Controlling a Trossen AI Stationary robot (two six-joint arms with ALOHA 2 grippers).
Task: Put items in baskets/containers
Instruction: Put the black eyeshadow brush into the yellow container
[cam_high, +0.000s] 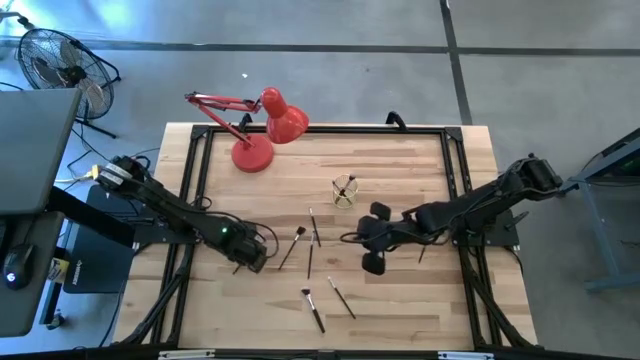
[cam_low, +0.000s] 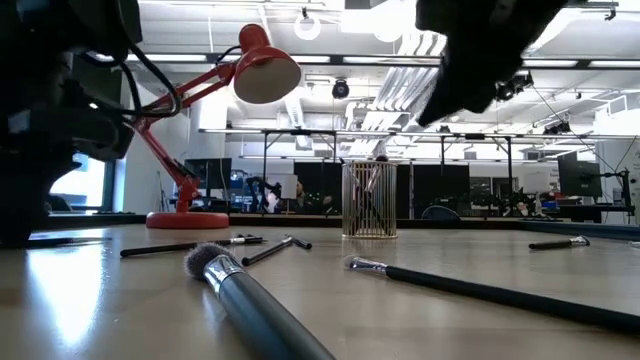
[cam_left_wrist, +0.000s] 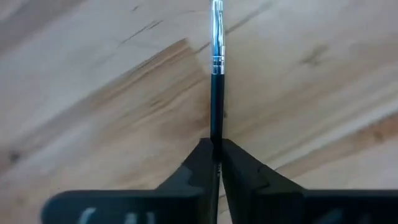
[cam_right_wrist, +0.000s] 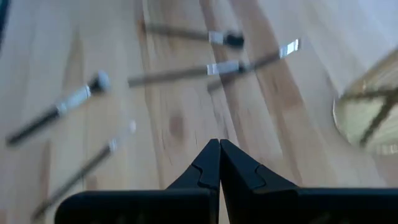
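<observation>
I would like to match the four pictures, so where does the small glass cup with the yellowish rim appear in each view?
High view: the glass cup stands right of table centre, near the far edge.
Low view: mid-picture, behind the scattered brushes.
Left wrist view: not in it.
Right wrist view: cut off by the picture's right edge.
Shared landmark: the red lamp, left of the cup in high and low views.

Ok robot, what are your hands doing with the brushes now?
Left tool shut on a brush. Right tool shut, empty, near the cup. Other brushes loose on the table.
</observation>
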